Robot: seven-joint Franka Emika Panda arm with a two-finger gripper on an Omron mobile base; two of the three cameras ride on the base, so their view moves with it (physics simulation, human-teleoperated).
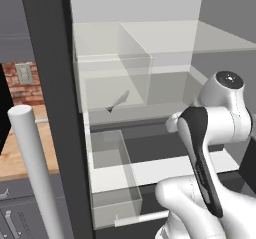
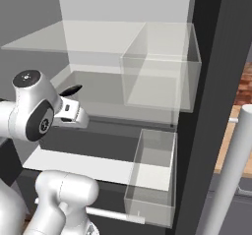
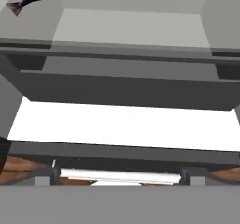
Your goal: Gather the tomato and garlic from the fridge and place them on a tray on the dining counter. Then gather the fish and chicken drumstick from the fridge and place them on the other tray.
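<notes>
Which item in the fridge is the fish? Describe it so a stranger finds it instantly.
Start at the open fridge and find the shelf level just under the clear box. On that shelf lies the fish, a small dark grey, slim body with a forked tail, the one curved thing among clear bins and flat shelves.

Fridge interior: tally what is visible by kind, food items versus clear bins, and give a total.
Fish: 1, lying on the middle shelf.
Clear bins: 2, an upper bin and a lower bin.
Total: 3.
</notes>
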